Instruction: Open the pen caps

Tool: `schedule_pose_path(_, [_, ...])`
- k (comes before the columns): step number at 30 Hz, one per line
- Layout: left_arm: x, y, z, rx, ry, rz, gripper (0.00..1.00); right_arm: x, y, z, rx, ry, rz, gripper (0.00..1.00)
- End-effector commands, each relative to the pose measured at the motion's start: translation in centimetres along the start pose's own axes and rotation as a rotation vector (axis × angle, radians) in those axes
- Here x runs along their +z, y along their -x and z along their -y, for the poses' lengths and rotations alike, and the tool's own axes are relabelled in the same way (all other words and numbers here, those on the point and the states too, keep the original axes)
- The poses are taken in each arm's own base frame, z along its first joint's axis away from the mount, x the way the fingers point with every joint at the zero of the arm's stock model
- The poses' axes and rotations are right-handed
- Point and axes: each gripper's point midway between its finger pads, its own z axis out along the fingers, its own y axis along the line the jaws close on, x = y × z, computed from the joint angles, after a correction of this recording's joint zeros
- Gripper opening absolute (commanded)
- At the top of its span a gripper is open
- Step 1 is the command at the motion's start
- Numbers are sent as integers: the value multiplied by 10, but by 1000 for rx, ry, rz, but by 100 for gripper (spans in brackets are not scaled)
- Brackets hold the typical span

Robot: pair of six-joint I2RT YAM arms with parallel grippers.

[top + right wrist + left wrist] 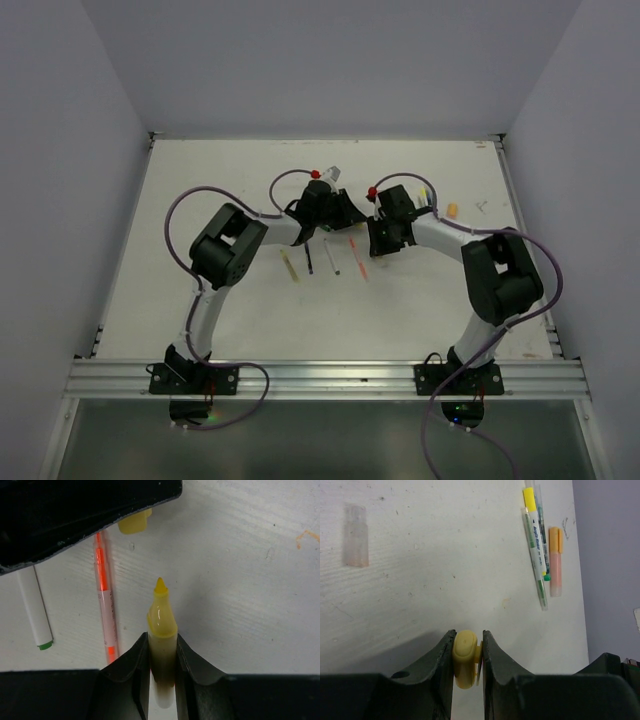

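My left gripper (468, 641) is shut on a short yellow pen cap (465, 660), held just above the table. My right gripper (162, 644) is shut on the pale barrel of a yellow highlighter (161, 625); its pointed yellow tip is bare. The yellow cap (134, 525) shows apart from that tip, under the dark body of the left gripper. In the top view the two grippers (348, 214) (376, 236) meet nose to nose at mid-table.
A yellow-capped pen (534, 535), a green pen (543, 587) and an orange highlighter (555, 560) lie at the back right. A pale loose cap (356, 535) lies apart. An orange-red pen (105, 615) and a white pen (34, 615) lie under the grippers, with more pens (290, 265) nearby.
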Motion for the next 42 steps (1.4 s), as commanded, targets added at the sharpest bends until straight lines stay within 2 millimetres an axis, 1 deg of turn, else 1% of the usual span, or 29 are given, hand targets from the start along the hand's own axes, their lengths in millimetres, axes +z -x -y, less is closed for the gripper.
schedule_pose_path(1, [8,19,16,36,-47,72,20,1,8,-6,-14,31,1,14])
schedule_pose_path(6, [10,13,6,43,-17,61,27,10,6,-7,-13,40,-21,18])
schedule_pose_path(7, [10,12,5,42,-13,59,31,12,7,-7,-9,41,-23,18])
schedule_pose_path(10, [9,12,2,44,0,56,36,15,8,-8,-8,45,-25,22])
schedule_pose_path(14, [7,14,1,50,13,63,41,15,10,-10,-1,55,-24,33])
schedule_pose_path(15, [6,14,0,51,17,64,43,14,11,-10,0,56,-19,34])
schedule_pose_path(18, [0,21,4,56,29,82,47,11,14,-11,8,55,-13,38])
schedule_pose_path(19, [-5,27,10,57,29,95,48,9,16,-11,11,48,-9,42])
schedule_pose_path(21, [-12,35,15,67,39,118,53,1,25,-11,19,40,23,44])
schedule_pose_path(22, [-20,44,24,74,39,134,54,-2,28,-10,27,35,34,47])
schedule_pose_path(23, [-24,49,27,81,46,151,56,-6,32,-9,29,21,49,48])
schedule_pose_path(24, [-29,54,30,92,52,163,58,-16,39,-9,33,14,80,50])
schedule_pose_path(25, [-39,64,42,100,45,186,59,-22,44,-8,44,6,99,56])
schedule_pose_path(27, [-52,74,45,114,65,220,64,-34,54,-2,55,-37,146,62])
schedule_pose_path(28, [-64,83,56,118,59,242,66,-45,63,-1,67,-51,185,66])
schedule_pose_path(29, [-71,85,54,126,76,257,68,-51,67,8,77,-97,208,68])
schedule_pose_path(30, [-84,96,64,134,68,290,73,-55,71,16,94,-134,225,69])
schedule_pose_path(31, [-91,100,62,134,89,300,75,-63,76,23,117,-166,246,73])
schedule_pose_path(32, [-97,102,64,139,91,308,78,-65,78,31,136,-196,254,75])
schedule_pose_path(33, [-105,103,58,152,110,312,82,-68,80,44,158,-248,266,75])
schedule_pose_path(34, [-118,110,65,162,112,329,85,-69,81,57,205,-278,266,76])
schedule_pose_path(35, [-125,108,60,189,133,328,87,-68,81,67,224,-303,261,76])
schedule_pose_path(36, [-139,114,70,210,119,349,91,-68,81,76,245,-331,257,76])
schedule_pose_path(37, [-146,115,64,219,159,359,93,-64,81,88,279,-363,240,75])
schedule_pose_path(38, [-152,111,58,246,182,351,96,-63,80,96,295,-382,232,75])
schedule_pose_path(39, [-167,114,64,263,185,366,98,-63,83,105,321,-396,234,75])
schedule_pose_path(40, [-174,114,62,278,202,375,98,-61,81,112,346,-412,219,73])
schedule_pose_path(41, [-181,109,54,304,224,364,98,-53,77,118,360,-424,195,71])
schedule_pose_path(42, [-194,111,59,320,225,379,98,-53,78,128,394,-436,193,68])
